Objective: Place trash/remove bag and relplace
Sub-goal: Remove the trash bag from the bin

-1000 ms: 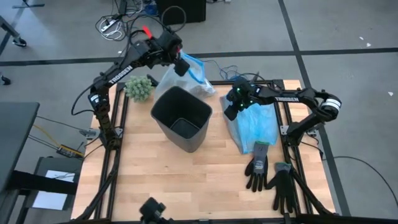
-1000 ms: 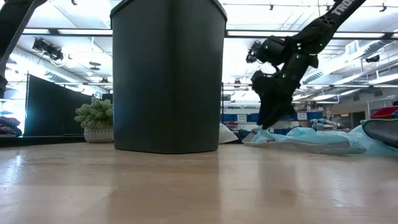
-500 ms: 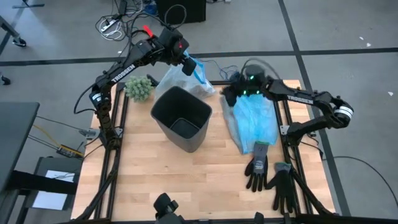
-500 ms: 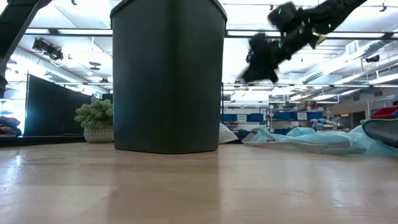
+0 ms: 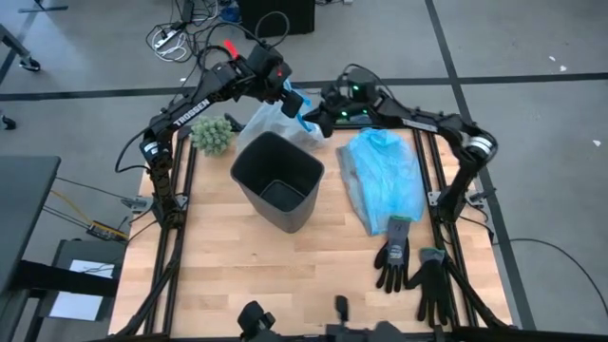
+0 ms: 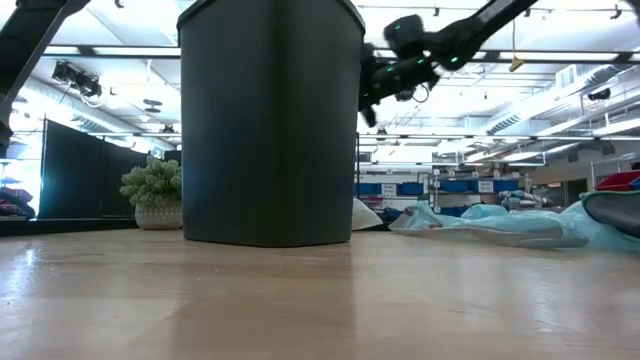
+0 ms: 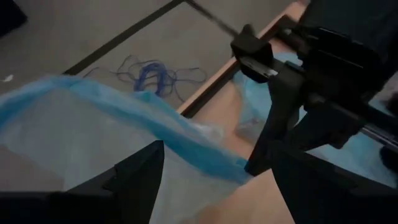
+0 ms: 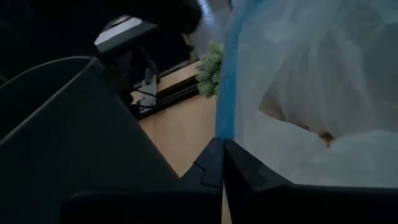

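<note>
The bag (image 5: pixel 274 123), white and translucent with a blue rim, stands on the table behind the black bin (image 5: pixel 277 179). Brown trash (image 8: pixel 292 118) shows through its wall. My left gripper (image 5: pixel 290 98) is open above the bag's mouth, and the blue rim (image 7: pixel 186 140) runs across between its wide-apart fingers (image 7: pixel 140 180). My right gripper (image 5: pixel 316 119) reaches in from the right and is shut at the rim's right end. In the low view it (image 6: pixel 365 95) hangs high beside the bin. My right gripper pinches the bag's blue rim (image 8: pixel 225 109) between its two shut fingertips (image 8: pixel 208 158), at the right end of the mouth (image 7: pixel 239 167). The fingers come nearly level from the table's right side. The bag's bottom rests on the table. Whether my left gripper touches the bag, I cannot tell.
A light-blue plastic bag (image 5: pixel 385 180) lies flat on the right of the table. Two black gloves (image 5: pixel 394 255) (image 5: pixel 433 283) lie near the right front corner. A green fuzzy clump (image 5: pixel 214 135) sits at the far left, beside the left arm.
My right gripper has risen from the light-blue bag and swung toward the table's far left, tipping from pointing down to nearly level, and now meets the white bag's rim. The light-blue bag stays flat on the table. My left gripper has turned and shifted a little to the right.
</note>
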Robot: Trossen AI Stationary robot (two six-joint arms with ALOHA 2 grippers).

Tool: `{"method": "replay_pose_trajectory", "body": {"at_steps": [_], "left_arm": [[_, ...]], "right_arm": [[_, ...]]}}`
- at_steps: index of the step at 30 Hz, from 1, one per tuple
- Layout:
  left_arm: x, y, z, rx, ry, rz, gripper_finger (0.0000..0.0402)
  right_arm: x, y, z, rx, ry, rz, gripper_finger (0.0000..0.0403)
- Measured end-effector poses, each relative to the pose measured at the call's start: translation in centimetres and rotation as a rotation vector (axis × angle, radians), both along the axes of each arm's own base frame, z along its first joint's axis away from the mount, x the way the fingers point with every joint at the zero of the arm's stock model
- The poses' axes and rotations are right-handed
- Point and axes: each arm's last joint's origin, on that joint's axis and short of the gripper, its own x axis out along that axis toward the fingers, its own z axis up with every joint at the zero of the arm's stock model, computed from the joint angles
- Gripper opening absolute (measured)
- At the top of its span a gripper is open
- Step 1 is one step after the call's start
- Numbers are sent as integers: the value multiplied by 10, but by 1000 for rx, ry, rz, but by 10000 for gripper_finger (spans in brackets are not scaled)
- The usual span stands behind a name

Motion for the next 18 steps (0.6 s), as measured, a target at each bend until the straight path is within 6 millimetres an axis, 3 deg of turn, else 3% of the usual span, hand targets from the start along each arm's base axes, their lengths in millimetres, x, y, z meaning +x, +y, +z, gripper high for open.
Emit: {"method": "replay_pose_trajectory", "body": {"at_steps": [5, 12, 18], "left_arm": [[-4, -1, -5, -1, 69, 28, 298], [-7, 4, -5, 51, 101, 93, 298], [-4, 9, 0, 83, 33, 115, 298]], "right_arm": [[12, -7, 8, 2, -33, 71, 1], [-1, 0, 35, -128, -75, 33, 0], [7, -6, 15, -168, -30, 69, 0]]}}
